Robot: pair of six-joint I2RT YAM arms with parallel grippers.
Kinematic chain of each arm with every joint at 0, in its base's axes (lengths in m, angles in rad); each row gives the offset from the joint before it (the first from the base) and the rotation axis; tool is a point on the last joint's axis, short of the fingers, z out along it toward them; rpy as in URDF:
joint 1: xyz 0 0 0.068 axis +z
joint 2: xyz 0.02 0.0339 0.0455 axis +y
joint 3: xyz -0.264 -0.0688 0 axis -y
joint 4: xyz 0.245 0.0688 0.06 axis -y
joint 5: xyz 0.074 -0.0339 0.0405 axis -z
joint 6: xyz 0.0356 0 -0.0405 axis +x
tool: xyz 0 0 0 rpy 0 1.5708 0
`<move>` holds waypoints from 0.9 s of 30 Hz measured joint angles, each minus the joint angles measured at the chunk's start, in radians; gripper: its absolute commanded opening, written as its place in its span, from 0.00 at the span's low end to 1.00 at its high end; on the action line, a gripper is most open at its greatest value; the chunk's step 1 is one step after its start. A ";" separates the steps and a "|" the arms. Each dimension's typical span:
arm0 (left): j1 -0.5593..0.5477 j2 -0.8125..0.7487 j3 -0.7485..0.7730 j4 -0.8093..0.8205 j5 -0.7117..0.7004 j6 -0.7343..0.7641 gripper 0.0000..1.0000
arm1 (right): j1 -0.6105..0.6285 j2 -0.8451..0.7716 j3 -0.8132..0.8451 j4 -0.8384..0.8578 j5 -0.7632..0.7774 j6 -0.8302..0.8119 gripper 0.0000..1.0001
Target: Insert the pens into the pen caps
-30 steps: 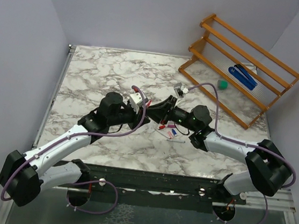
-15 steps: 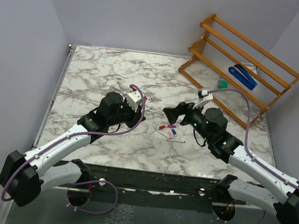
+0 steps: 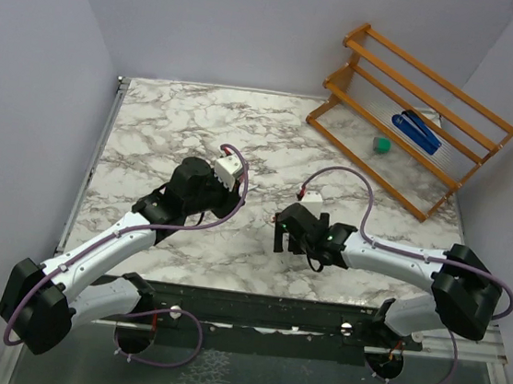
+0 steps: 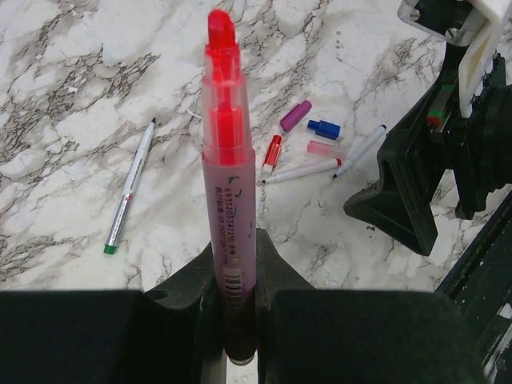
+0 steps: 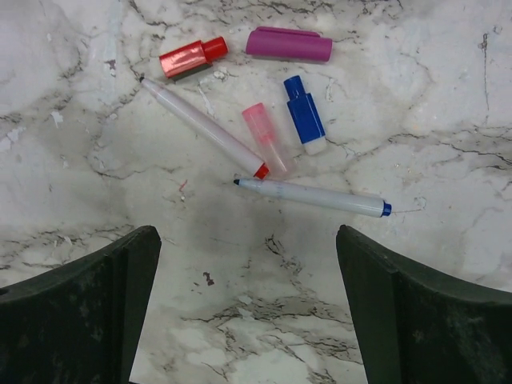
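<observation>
My left gripper (image 4: 234, 258) is shut on the lower barrel of a pink pen (image 4: 227, 160), which stands upright out of the jaws with a translucent red-tipped upper part. My right gripper (image 5: 248, 312) is open and hovers low over the marble, nothing between its fingers (image 5: 88, 312). Just beyond it lie two thin pale pens, one with a red end (image 5: 204, 126) and one with a blue end (image 5: 312, 196). Among them are a red cap (image 5: 192, 57), a purple cap (image 5: 289, 44), a blue cap (image 5: 304, 114) and a pink cap (image 5: 265, 138). From above, the right gripper (image 3: 282, 232) hides them.
A pen with a green end (image 4: 128, 188) lies alone, to the left in the left wrist view. A wooden rack (image 3: 414, 108) at the back right holds a blue stapler (image 3: 416, 131), with a green block (image 3: 382, 145) beside it. The right arm (image 4: 424, 184) is close to the left gripper.
My right gripper opened and let go near the left gripper, then swung away and down over the loose pens and caps. The left arm drew back slightly, still holding the pink pen.
</observation>
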 measured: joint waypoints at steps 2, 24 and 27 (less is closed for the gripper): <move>0.000 0.000 0.000 -0.006 -0.003 0.000 0.00 | 0.000 0.014 0.024 -0.010 0.021 0.024 0.95; 0.001 0.015 0.010 -0.024 -0.016 0.010 0.00 | -0.121 0.138 0.046 0.066 -0.105 0.006 0.97; 0.001 0.017 0.013 -0.024 -0.017 0.010 0.00 | -0.129 0.151 0.047 0.098 -0.113 0.000 0.97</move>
